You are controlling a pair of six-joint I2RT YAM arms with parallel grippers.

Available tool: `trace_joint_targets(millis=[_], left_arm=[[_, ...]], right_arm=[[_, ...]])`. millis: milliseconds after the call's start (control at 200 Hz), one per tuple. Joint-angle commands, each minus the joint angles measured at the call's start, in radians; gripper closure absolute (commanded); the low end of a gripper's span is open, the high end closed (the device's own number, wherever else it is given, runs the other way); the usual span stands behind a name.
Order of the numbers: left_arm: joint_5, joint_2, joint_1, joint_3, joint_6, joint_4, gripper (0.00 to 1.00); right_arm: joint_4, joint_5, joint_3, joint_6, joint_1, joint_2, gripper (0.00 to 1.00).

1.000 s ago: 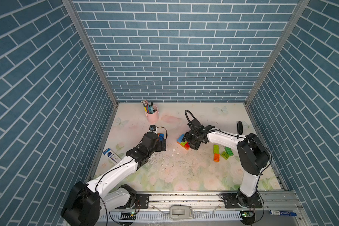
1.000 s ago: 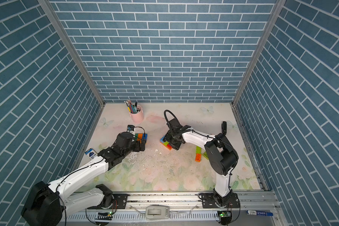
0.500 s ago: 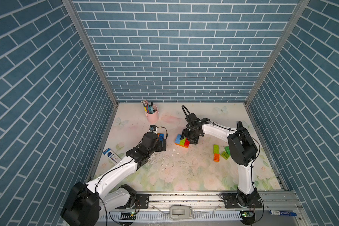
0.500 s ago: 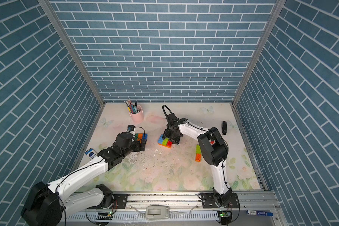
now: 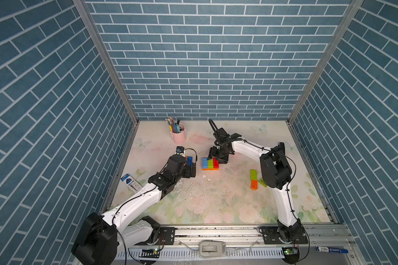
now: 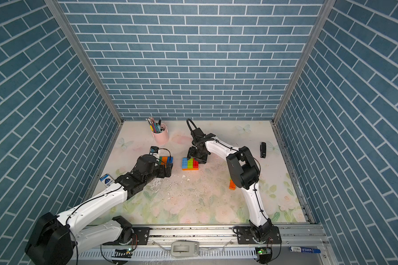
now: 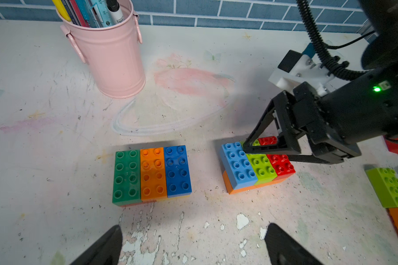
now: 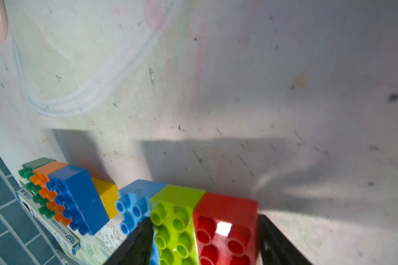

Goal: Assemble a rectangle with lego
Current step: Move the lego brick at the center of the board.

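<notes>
Two lego slabs built, not yet joined: green-orange-blue slab (image 7: 151,172) left of centre, blue-lime-red slab (image 7: 255,167) just right of it, apart. Unused: loose bricks (image 5: 253,174) at right. Note: right gripper (image 8: 205,219) brackets the lime and red bricks, clamped or not I cannot tell; left gripper (image 7: 194,227) spread wide, empty

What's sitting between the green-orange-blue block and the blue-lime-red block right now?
Nothing: only bare, scuffed tabletop separates the green-orange-blue block from the blue-lime-red block, clearest in the left wrist view.

Orange brick (image 6: 231,184) half behind right arm (image 6: 244,171)
</notes>
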State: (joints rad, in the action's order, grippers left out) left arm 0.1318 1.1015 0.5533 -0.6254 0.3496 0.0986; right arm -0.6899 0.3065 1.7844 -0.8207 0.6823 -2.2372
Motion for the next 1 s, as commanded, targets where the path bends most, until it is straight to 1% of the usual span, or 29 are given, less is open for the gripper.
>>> trace_joint_targets(millis=[0, 200, 450, 480, 540, 615, 680, 740, 865, 995], left_arm=[[-0.012, 0.007, -0.008, 0.007, 0.012, -0.008, 0.02], [-0.018, 0.005, -0.009, 0.015, 0.02, -0.017, 0.02], [-0.018, 0.001, -0.008, 0.018, 0.021, -0.017, 0.02], [-0.018, 0.001, -0.009, 0.018, 0.021, -0.017, 0.02], [-0.018, 0.002, -0.008, 0.018, 0.02, -0.016, 0.03], [-0.024, 0.002, -0.009, 0.018, 0.02, -0.017, 0.04], [-0.027, 0.003, -0.008, 0.023, 0.024, -0.02, 0.05], [-0.027, 0.002, -0.007, 0.026, 0.026, -0.024, 0.05], [-0.03, 0.004, -0.006, 0.027, 0.032, -0.025, 0.05], [-0.031, -0.001, -0.007, 0.045, 0.049, -0.031, 0.06]], right_arm=[[-0.055, 0.025, 0.035, 0.038, 0.005, -0.029, 0.28], [-0.053, 0.026, 0.055, 0.03, 0.016, -0.034, 0.28], [-0.046, -0.01, 0.014, 0.028, 0.019, 0.037, 0.27], [-0.05, -0.021, 0.004, 0.029, 0.02, 0.037, 0.27], [-0.051, -0.052, -0.026, 0.032, 0.02, 0.096, 0.26], [-0.066, -0.119, -0.065, 0.051, 0.023, 0.148, 0.26], [-0.091, -0.171, -0.07, 0.079, 0.025, 0.183, 0.27], [-0.103, -0.192, -0.065, 0.099, 0.029, 0.206, 0.26], [-0.14, -0.201, -0.024, 0.131, 0.055, 0.207, 0.29], [-0.128, -0.167, 0.006, 0.129, 0.085, 0.177, 0.35]])
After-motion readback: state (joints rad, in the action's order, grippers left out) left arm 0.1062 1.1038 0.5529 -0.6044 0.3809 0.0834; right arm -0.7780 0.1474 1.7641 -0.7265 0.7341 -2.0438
